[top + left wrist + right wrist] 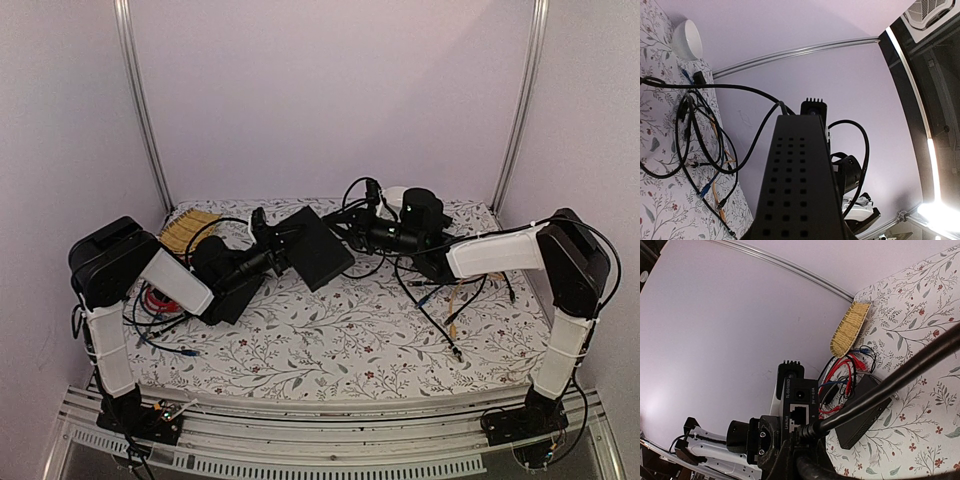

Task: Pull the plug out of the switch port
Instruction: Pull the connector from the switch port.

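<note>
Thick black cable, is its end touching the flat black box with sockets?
Touching. The right wrist view shows the thick black cable plugged into the flat black box, beside an empty socket.

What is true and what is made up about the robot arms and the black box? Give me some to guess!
1. The left gripper holds the switch. True.
2. The tablecloth is plain blue. False: it is white with a leafy flower print.
3. The right gripper is wide open. False: it is shut on the plug at the switch.
4. A straw-coloured basket lies on the tablecloth. True.
</note>
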{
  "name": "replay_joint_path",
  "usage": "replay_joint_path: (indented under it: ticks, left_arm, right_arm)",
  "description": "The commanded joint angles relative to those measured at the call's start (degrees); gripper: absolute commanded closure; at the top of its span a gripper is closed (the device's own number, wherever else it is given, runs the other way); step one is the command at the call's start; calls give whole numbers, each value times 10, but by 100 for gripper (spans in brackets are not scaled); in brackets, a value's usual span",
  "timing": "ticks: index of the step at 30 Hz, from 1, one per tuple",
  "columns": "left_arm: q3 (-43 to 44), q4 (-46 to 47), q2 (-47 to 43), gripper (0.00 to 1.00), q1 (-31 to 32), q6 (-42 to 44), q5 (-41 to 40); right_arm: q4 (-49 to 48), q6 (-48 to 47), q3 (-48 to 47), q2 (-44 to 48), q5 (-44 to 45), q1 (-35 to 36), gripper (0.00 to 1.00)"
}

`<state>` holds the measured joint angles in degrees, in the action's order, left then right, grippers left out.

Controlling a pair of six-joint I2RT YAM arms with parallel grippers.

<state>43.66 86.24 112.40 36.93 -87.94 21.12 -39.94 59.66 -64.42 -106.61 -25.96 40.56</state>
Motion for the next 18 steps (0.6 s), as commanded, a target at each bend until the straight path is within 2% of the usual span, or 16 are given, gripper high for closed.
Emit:
replay_joint_path:
  ticks: [1,10,18]
  left_arm:
    - [14,45,-20,100,8,3,0]
    - [14,47,-19,100,8,2,-2]
    - [1,45,-28,100,7,6,-19]
  right_arm:
    - [-20,-9,4,-10,-16,5,98]
    - [-22,-8,9,-9,-9,3,98]
    - [-29,-2,44,28,4,-42,98]
